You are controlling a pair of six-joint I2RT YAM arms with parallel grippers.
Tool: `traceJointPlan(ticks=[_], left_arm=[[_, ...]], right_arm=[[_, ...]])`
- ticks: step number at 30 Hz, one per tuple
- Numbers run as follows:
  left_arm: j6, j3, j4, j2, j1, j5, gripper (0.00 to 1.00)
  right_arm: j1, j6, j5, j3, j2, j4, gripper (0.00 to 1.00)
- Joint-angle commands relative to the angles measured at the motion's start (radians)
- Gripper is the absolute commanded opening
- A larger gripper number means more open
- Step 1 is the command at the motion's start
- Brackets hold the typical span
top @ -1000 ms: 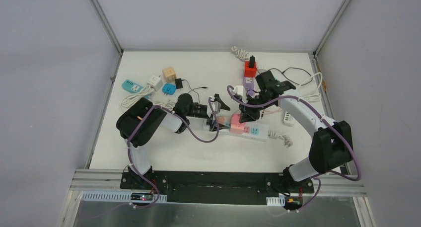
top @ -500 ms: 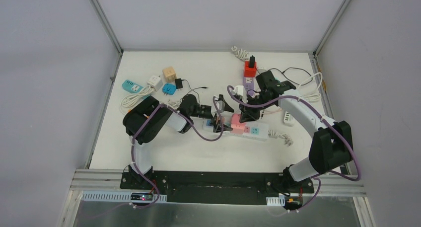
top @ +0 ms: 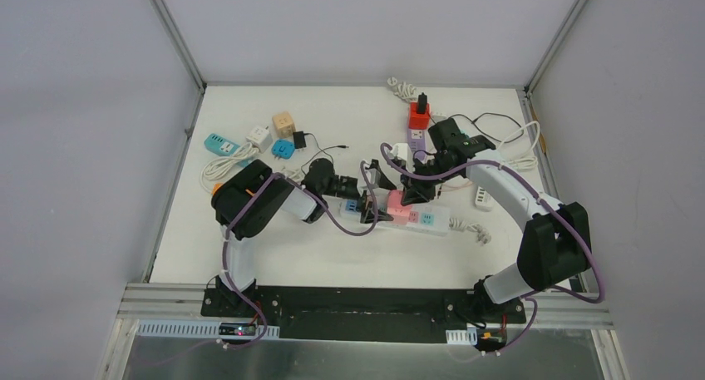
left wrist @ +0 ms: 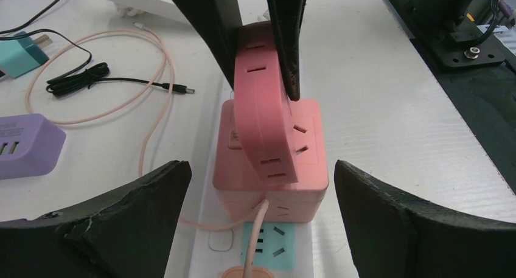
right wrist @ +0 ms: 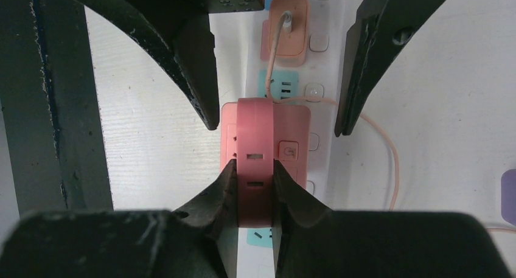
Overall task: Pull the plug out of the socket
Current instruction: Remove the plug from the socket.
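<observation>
Left jaws slid in, spread either side of the socket cube (left wrist: 306, 168); right jaws pinch the pink plug (left wrist: 261, 107), seemingly not yet out.

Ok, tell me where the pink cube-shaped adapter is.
Top view, table centre: the pink cube-shaped adapter sits on the long white power strip, between the open fingers of the left gripper, under the flat pink plug the right gripper clamps.

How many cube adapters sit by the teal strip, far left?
3: white cube beside the teal strip, tan cube farther back, blue cube nearest. Others may be hidden.
</observation>
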Motion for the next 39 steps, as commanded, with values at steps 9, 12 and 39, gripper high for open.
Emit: traceJointPlan(ticks=[9, 12, 39], left_arm=[[0.011, 0.073, -0.003, 0.054, -0.033, 0.026, 0.68], [0.07, 0.083, -0.11, 0.035, -0.033, 0.027, 0.57], [0.215, 0.106, -0.356, -0.004, -0.033, 0.005, 0.04]], right_arm=[[0.007, -0.018, 0.027, -0.012, -0.009, 0.004, 0.0], [0.007, -0.015, 0.028, -0.012, -0.008, 0.006, 0.0], [-0.045, 0.151, 0.018, -0.019, -0.007, 0.093, 0.0]])
